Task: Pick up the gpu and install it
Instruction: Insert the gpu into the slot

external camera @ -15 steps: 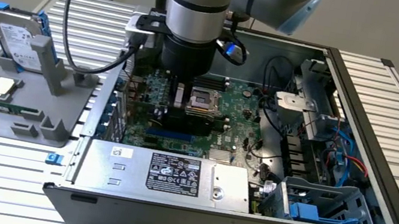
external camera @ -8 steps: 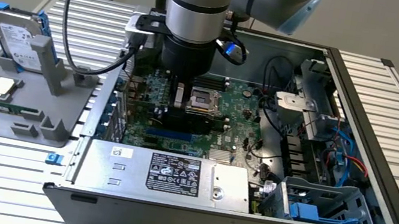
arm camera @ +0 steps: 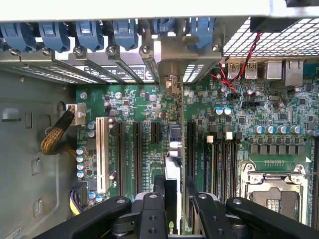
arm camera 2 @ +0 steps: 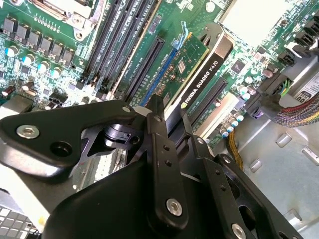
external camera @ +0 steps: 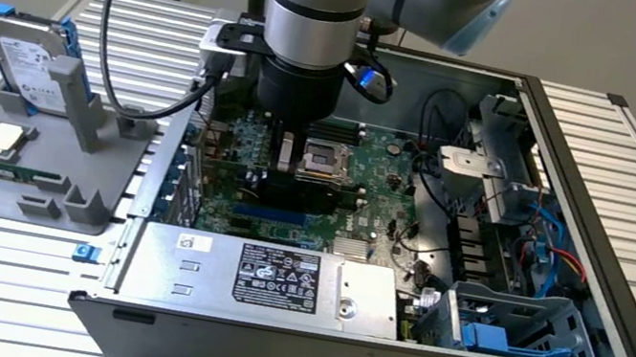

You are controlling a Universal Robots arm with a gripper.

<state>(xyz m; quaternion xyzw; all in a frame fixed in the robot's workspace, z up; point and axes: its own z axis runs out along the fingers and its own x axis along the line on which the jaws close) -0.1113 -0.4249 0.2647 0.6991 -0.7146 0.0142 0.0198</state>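
Second wrist view: jaws are clamping the gpu (arm camera 2: pixel 199 79) edge-on above the motherboard (arm camera 2: pixel 60 40) slots; insertion step, needing slot alignment.

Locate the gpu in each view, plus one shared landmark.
Exterior view: gpu directly under the arm, over the motherboard.
Second wrist view: shroud face, slanting across the expansion slots.
First wrist view: edge-on, gripped in the claw.
Shared landmark: processor socket.

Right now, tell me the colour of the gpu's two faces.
The gpu is green circuit board on one face, black on the other; clearest in the second wrist view.
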